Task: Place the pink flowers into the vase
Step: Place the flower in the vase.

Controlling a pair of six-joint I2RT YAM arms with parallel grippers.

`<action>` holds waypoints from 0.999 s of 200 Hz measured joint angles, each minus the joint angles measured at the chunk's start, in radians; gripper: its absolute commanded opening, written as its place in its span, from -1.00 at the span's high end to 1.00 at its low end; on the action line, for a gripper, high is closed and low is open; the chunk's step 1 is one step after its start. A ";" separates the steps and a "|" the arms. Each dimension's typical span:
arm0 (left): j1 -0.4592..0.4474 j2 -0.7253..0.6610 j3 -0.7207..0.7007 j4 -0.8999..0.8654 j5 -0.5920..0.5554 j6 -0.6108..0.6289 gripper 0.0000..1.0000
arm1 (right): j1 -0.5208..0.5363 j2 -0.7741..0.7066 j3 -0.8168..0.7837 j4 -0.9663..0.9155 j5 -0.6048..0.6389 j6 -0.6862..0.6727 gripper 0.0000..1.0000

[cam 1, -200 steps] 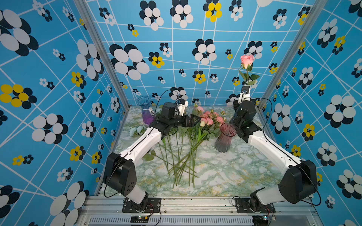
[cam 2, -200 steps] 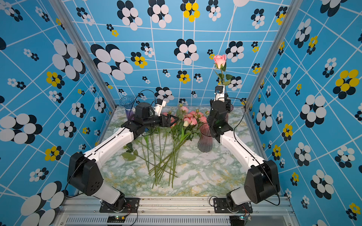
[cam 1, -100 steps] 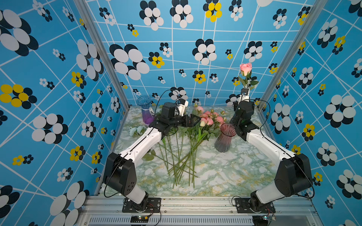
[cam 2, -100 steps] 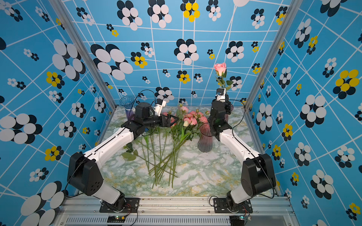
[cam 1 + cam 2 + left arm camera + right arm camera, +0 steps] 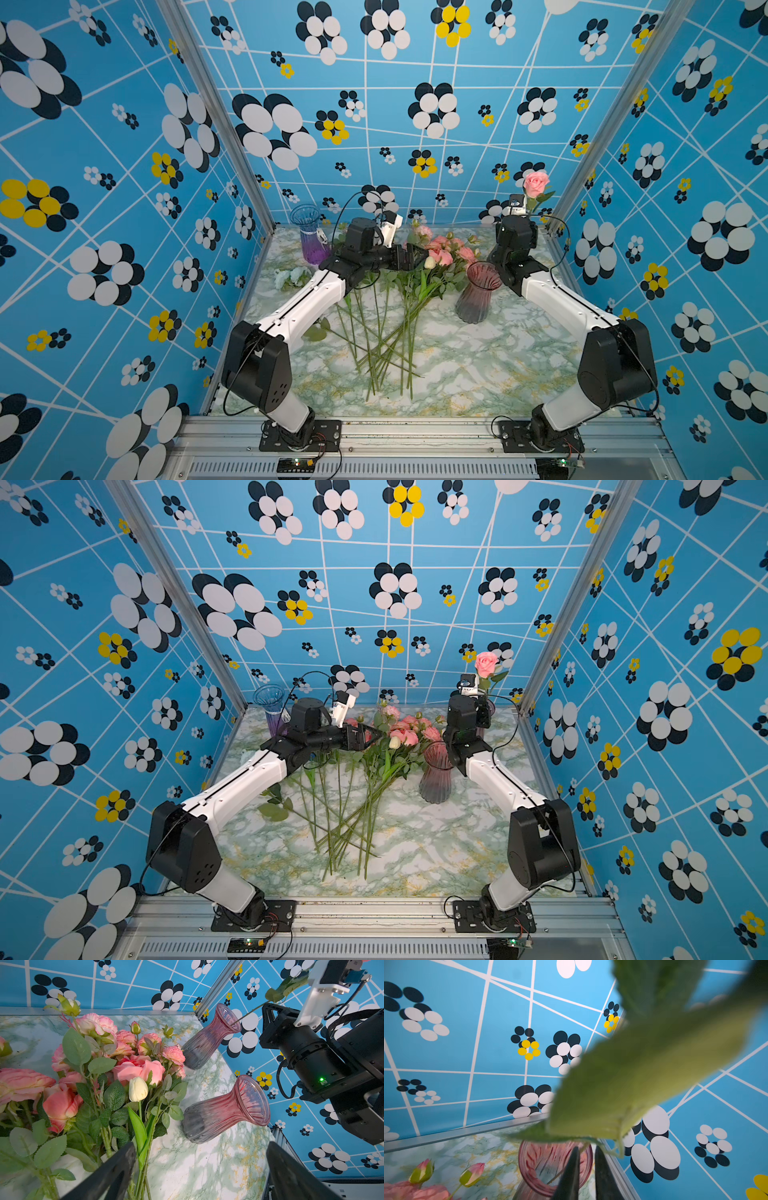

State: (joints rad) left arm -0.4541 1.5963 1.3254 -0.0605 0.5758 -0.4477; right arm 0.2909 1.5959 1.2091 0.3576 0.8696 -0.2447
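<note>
Pink rose (image 5: 536, 183): upright above the right gripper (image 5: 586, 1148), its thin stem end reaching into the mouth of the rear pink vase (image 5: 209, 1036)
Right gripper jaws: only a narrow slit apart above that vase; I cannot tell if they pinch the stem
Left gripper (image 5: 200, 1147): jaws fully wide, holding nothing, over the heap
Other pink flowers (image 5: 444, 249): lying on the marble table (image 5: 478, 365), heads near the front pink vase (image 5: 476, 291), stems crossed
Handling: probably light, wiry stem, soft top-heavy head; may lean once released
Where to hold: bare stem under the leaves, never the petals
</note>
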 measured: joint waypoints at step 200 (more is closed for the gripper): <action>-0.045 0.022 0.048 0.007 -0.001 -0.004 -0.99 | 0.016 -0.134 0.144 -0.436 -0.388 -0.050 -0.99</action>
State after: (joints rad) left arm -0.4992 1.6180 1.3739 -0.0536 0.5751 -0.4515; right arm 0.3073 1.4616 1.3533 -0.0788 0.4812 -0.2947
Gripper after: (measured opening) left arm 0.995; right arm 0.991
